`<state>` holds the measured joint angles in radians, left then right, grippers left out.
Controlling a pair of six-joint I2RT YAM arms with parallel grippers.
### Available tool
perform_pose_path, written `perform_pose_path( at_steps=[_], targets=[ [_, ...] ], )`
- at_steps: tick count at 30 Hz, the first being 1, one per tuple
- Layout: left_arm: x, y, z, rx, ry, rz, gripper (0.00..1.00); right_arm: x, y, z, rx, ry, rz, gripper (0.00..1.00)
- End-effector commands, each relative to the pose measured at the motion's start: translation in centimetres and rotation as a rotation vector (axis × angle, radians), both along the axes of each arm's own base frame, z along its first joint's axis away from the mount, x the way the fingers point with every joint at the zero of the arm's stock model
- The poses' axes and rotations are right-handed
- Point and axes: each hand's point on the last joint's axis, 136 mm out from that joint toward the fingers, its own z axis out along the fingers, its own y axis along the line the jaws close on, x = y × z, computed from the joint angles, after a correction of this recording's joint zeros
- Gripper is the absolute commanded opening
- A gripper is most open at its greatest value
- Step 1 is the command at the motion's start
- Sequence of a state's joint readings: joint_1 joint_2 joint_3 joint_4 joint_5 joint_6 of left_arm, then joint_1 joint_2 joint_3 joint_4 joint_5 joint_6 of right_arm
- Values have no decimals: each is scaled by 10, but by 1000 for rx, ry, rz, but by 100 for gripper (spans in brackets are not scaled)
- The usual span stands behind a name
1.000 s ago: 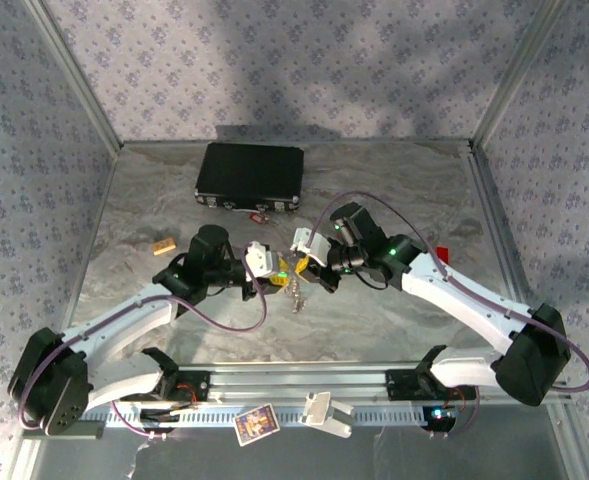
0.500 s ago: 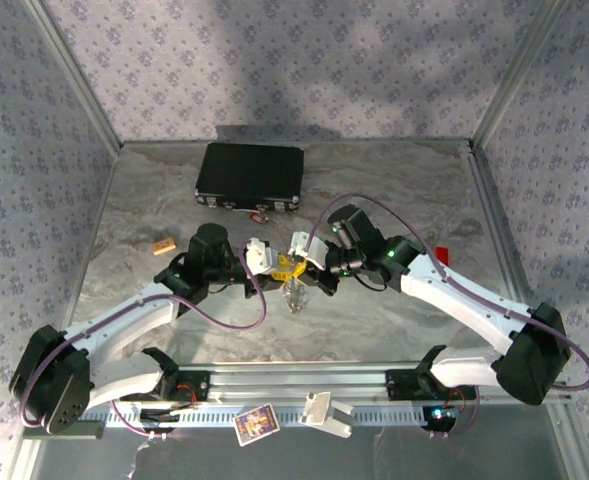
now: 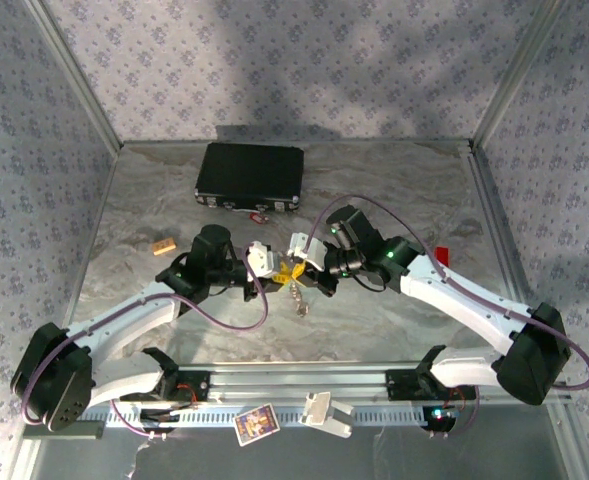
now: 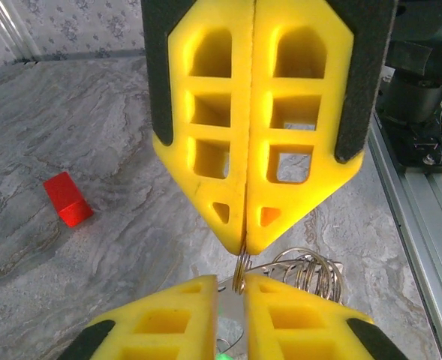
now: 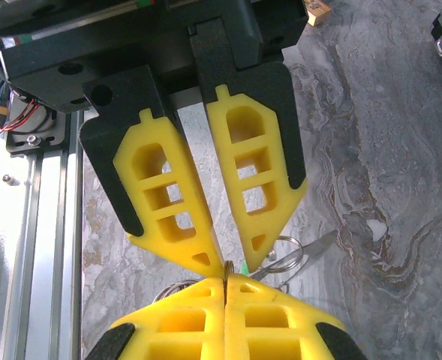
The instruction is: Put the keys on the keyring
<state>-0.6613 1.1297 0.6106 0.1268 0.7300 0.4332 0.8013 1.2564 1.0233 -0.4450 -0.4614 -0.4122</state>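
the right fingers [image 4: 296,150] are clenched on the thin wire of the keyring [image 4: 239,264], well in front of the case [image 3: 249,175]. the left fingers [image 4: 175,322] are a little released, one on each side of the same wire with a narrow gap between. i judge they are about to take the ring. the silvery coils and links hang below the grip. i cannot tell if the lowest links touch the surface [image 3: 394,190].

what can go wrong, as i judge it:
- the wire is thin, hard and smooth, and the yellow fingers look rubbery, with hollow cells. so the ring may turn or slip when a second grip closes on it.
- if the left fingers close off-centre, they can push the wire out of the right grip, and the keyring then drops.
- the two pairs of pointed tips are very near and can press on each other.

the red key [image 3: 259,213] lies just in front of the case and is not yet on the ring. it is tiny with a plastic head, so it looks hard to pick from the glossy marbled surface. the red block [image 4: 67,199] is a plain matte block, well apart from the case on the right arm's side.
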Motion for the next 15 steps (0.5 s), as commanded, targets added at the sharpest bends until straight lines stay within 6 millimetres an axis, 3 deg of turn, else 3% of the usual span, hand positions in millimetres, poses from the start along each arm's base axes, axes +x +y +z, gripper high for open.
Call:
perform_pose_path(
  at_steps=[1,9,15],
  targets=[
    [-5,-4,15,-35,-21,-50,16,-9,5,4,22,9,40,0],
    [-9,-4,18,-47,-22,-72,14,-8,9,7,30,13,49,0],
    [-12,-4,19,-51,-24,-82,3,-7,10,10,46,25,46,0]
  ],
)
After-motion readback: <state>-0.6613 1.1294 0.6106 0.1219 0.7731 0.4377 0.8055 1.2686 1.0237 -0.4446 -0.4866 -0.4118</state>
